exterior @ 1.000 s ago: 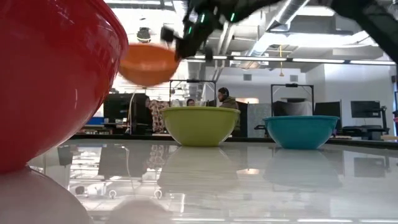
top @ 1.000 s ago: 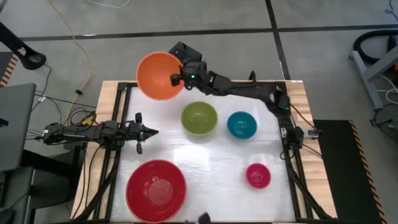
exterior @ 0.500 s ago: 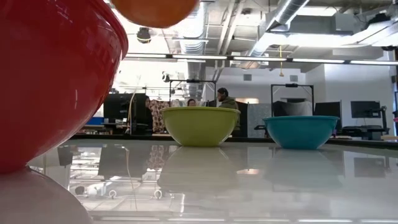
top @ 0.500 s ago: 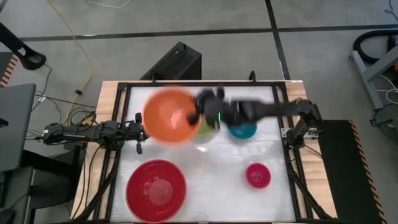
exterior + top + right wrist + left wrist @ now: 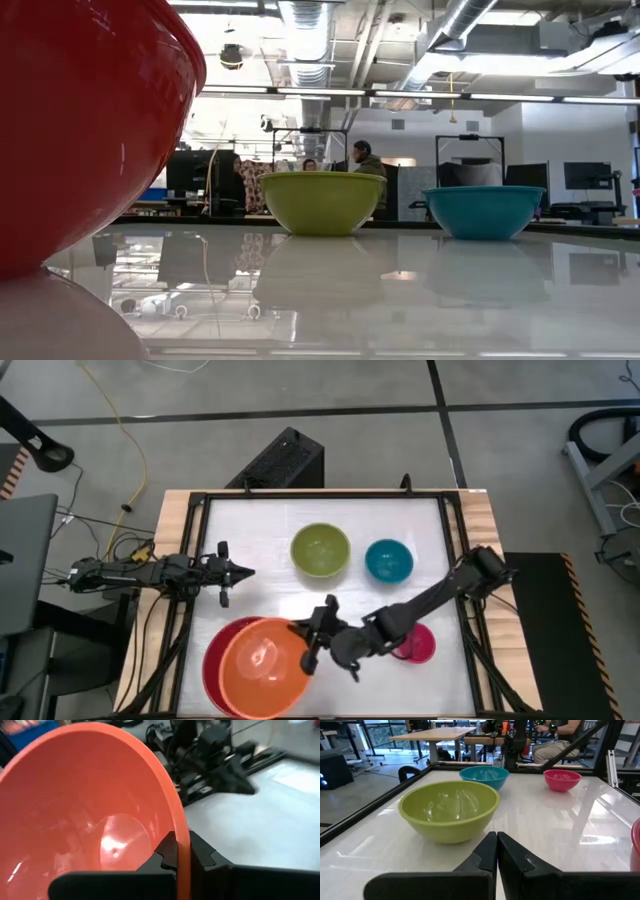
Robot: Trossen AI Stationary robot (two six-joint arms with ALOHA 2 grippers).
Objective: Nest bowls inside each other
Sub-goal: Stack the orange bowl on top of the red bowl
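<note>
My right gripper (image 5: 308,645) is shut on the orange bowl (image 5: 262,668), which hangs mouth up over the red bowl (image 5: 218,660) at the table's near left. The orange bowl covers most of the red one and is out of the low view. The lime green bowl (image 5: 320,550) and the teal bowl (image 5: 388,560) stand on their bases at the far middle. The pink bowl (image 5: 420,647) at the near right is partly hidden by my right arm. My left gripper (image 5: 243,571) is shut at the left edge, touching nothing. My right gripper pinches the orange bowl's rim (image 5: 183,836) on the bowl's right side, one finger inside the bowl and one outside. The fingers come from the table's right, nearly level. The bowl is lifted clear, mouth up, above the red bowl.
In the low view the red bowl (image 5: 90,120) fills the left, with the green bowl (image 5: 322,203) and the teal bowl (image 5: 483,212) farther back. The left arm (image 5: 215,755) lies level along the table's left edge. Bare white tabletop (image 5: 300,600) lies between the bowls.
My right gripper has swung the orange bowl from beyond the table's far left corner toward the near edge, passing over the green bowl, and now holds it over the red bowl. The bowl has stayed mouth up in the shut fingers.
</note>
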